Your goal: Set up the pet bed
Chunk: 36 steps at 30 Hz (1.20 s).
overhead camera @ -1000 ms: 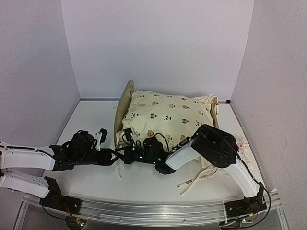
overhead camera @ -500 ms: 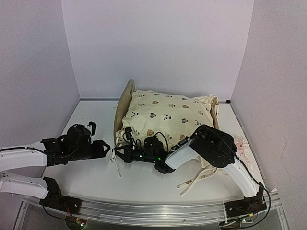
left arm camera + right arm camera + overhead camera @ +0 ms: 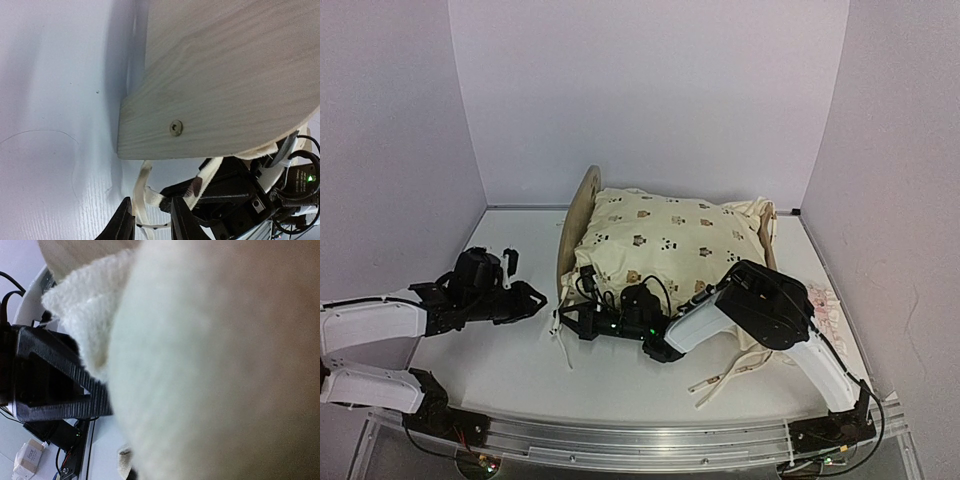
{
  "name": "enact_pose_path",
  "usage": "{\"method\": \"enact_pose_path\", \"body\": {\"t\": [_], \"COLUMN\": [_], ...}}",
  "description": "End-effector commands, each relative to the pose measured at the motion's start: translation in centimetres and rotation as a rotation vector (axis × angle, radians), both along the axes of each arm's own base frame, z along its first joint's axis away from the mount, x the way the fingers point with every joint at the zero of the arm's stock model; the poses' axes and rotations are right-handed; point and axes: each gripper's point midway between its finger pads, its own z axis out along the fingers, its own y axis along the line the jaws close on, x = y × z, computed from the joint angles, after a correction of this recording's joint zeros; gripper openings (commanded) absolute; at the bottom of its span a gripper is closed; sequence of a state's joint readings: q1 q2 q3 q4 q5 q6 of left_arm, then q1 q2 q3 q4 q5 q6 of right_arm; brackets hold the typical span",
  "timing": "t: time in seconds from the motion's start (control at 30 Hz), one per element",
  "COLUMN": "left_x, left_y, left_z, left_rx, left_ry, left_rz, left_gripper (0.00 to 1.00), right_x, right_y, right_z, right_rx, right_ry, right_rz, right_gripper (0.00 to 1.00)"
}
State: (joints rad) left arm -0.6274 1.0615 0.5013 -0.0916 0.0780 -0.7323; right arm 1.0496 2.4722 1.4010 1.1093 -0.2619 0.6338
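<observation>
Facing the pet bed, left end effector, just beside its headboard.

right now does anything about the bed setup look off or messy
Yes. The cushion sits humped and crooked on the bed, bulging over its front side rather than lying flat. Its ties trail loose across the table in front.

Mostly hidden under cushion: the pet bed
</observation>
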Motion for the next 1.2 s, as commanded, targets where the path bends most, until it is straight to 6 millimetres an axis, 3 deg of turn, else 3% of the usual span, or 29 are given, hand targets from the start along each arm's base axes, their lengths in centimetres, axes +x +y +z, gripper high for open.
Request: {"method": "enact_pose_path", "body": {"t": [0.0, 0.23, 1.17], "left_x": [-0.8, -0.8, -0.6], "left_y": [-1.5, -1.2, -1.0], "left_z": [0.6, 0.1, -1.1], "left_rx": [-0.082, -0.106, -0.304], "left_ry": [-0.019, -0.019, 0.025], "left_rz": [-0.099, -0.11, -0.202], "left_gripper": [0.26, 0.31, 0.25], "right_x": [0.6, 0.7, 0.8], "right_y": [0.0, -0.1, 0.3], "right_z": [-0.6, -0.4, -0.4], "right_rx": [0.019, 0.023, 0.037], "right_ry": [0.003, 0.002, 0.012], "right_rz": [-0.004, -0.006, -0.006], "right_gripper": [0.0, 0.0, 0.0]}}
